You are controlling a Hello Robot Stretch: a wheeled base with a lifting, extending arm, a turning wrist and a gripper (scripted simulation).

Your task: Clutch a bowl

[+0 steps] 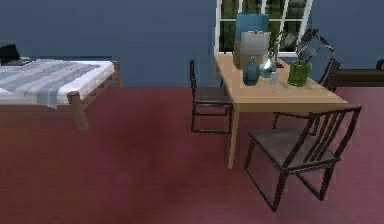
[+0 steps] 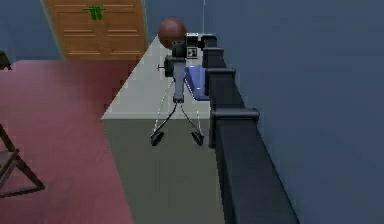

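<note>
We can tell that our end effector (image 2: 178, 138) has its fingers apart, and that it holds nothing. Behind it lies a pale tabletop (image 2: 135, 95). At its 1 o'clock, against the arm (image 2: 235, 130), sits a light blue thing (image 2: 197, 82), which may be the bowl, and at 12 o'clock a brown ball (image 2: 172, 30). We judge the reach and the grasp not yet made.

No legible txt, labels or nos. showing; green mark (image 2: 95, 13) on wooden door (image 2: 110, 38) is reading as a blob only.
</note>
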